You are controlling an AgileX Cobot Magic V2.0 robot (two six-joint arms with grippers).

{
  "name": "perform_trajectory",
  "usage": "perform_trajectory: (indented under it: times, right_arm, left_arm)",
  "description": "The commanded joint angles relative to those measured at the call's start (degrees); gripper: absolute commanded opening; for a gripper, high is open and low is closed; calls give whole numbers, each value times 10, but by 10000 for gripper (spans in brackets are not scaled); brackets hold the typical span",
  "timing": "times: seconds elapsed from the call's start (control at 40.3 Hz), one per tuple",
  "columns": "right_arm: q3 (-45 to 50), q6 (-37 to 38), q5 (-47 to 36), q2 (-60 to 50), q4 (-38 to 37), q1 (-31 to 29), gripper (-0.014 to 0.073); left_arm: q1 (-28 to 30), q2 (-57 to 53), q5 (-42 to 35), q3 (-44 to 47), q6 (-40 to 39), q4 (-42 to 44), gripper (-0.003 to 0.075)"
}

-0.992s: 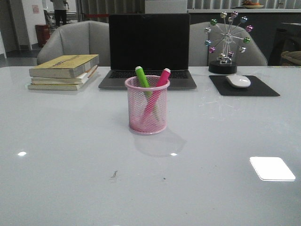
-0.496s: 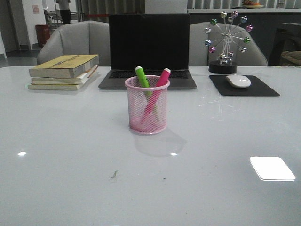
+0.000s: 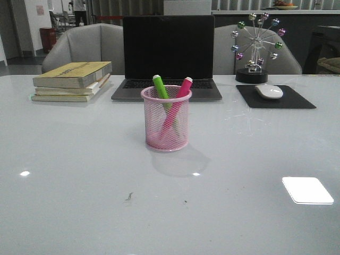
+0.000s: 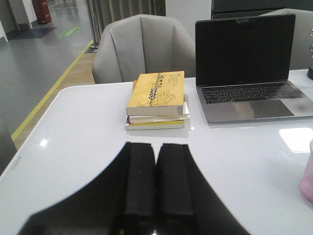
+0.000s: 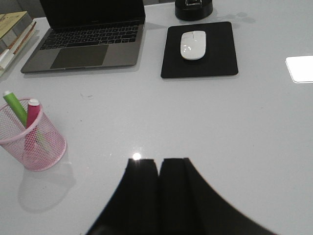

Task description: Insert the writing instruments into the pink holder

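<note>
cup: a pink mesh cup [image 3: 166, 119] stands upright on the white bench [image 3: 79, 186], just above the centre of the front view. in the right wrist view it sits at the lower left.
markers: a green marker [image 3: 161, 88] and a pink marker [image 3: 178, 106] both stand inside the cup. they lean opposite ways and appear to cross low down, each resting on the rim, with the upper ends poking above it. they lean because they are a little taller than the cup and too slim to stand straight.
task progress: both markers look to be in the cup already, so the job appears finished. no marker lies loose on the bench.
left gripper: the left gripper [image 4: 155, 181] fills the bottom of its wrist view, fingers pressed together with nothing between them. it does not show in the front view, and seems to be parked well away from the cup.
right gripper: the right gripper [image 5: 159, 188] is likewise closed and empty at the bottom of its view, well apart from the cup.
behind the cup: an open laptop [image 3: 168, 53] with a dark screen sits at the top centre of the front view.
left side: a stack of books [image 3: 73, 81] lies at the upper left.
right side: a white mouse [image 3: 269, 91] rests on a black mouse pad [image 3: 297, 100] at the upper right, with a small ferris wheel ornament [image 3: 255, 45] behind it.
obstacles: nothing stands close beside the cup.
</note>
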Motion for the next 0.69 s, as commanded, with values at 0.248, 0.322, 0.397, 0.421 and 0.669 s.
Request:
perform_trajectory:
  times: [0.248,0.322,0.397,0.421,0.669]
  right_arm:
    - [4,75,-62,-96,-126,1,57]
    - [31,89,-83,-127,-140,1,57]
    - [74,100,-106,-165,-150,1,57]
    - [91,101,-115,-180,-150,1,57]
    - [230,101,-153,-304,-170,1,57]
  left_arm:
    - [1,-2,-43,-17,-1,1,92]
    - [1,-2,-43,-17,-1,1,92]
    - [1,-2,-43,-17,-1,1,92]
    - [1,-2,-43,-17,-1,1,92]
    - [1,-2,-43,-17,-1,1,92]
